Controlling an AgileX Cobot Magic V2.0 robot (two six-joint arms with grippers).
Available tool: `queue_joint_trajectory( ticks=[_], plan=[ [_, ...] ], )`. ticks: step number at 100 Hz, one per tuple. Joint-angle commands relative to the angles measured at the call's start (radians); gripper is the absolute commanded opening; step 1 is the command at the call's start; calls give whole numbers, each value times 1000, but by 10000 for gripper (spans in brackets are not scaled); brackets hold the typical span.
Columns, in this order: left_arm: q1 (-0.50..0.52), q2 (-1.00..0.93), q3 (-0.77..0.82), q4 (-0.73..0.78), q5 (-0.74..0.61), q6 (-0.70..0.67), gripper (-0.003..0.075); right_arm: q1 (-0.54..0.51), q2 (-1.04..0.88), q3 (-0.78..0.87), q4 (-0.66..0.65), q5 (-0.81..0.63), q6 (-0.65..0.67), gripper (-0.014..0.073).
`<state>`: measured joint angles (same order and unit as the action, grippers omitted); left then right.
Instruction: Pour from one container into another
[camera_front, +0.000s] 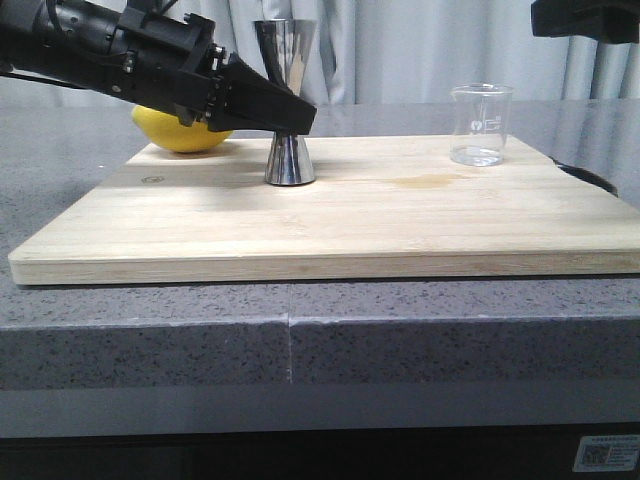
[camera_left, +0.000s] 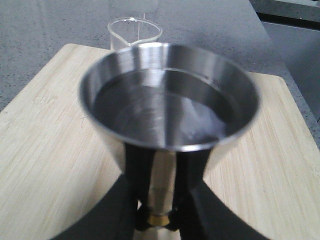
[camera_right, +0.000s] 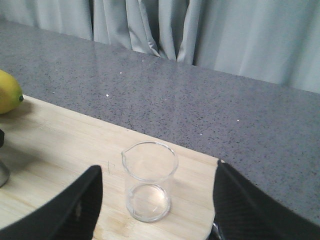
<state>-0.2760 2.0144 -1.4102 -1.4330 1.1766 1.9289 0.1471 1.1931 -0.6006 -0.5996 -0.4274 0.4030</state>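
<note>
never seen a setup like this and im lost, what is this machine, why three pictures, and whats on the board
It is a robot with two arms, each ending in a two-fingered gripper. One picture comes from a camera looking forward over the table; the other two come from cameras on each arm's wrist.

A wooden cutting board lies on a grey stone counter. On it stand a shiny steel jigger and a clear glass beaker, with a lemon behind.

The left gripper is shut on the jigger's narrow waist; its wrist camera looks down into the jigger's cup. The right gripper is open, held up to the right of the beaker without touching it. The jigger's base is on the board.
</note>
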Motion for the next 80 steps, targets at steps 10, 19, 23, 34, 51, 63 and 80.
queue_joint_trajectory(
  ticks=[10, 19, 23, 34, 51, 63, 80],
  plan=[
    [5, -54, -19, -33, 92, -13, 86, -4, -29, -26, 9, -66, 1, 428],
    [5, -54, -19, -32, 92, -13, 86, -4, -29, -26, 9, -66, 1, 428],
    [5, -54, -19, -32, 92, -14, 86, -4, -29, -26, 9, -66, 1, 428],
    [5, -54, -19, -28, 92, -14, 87, -4, -29, -26, 9, -66, 1, 428],
    [5, -54, -19, -24, 92, -16, 134, -4, -29, -26, 9, -66, 1, 428],
    [5, -54, -19, -24, 92, -16, 158, -4, -29, -26, 9, -66, 1, 428],
    [5, -54, -19, -24, 92, -25, 160, -4, -29, -26, 9, -66, 1, 428]
  ],
)
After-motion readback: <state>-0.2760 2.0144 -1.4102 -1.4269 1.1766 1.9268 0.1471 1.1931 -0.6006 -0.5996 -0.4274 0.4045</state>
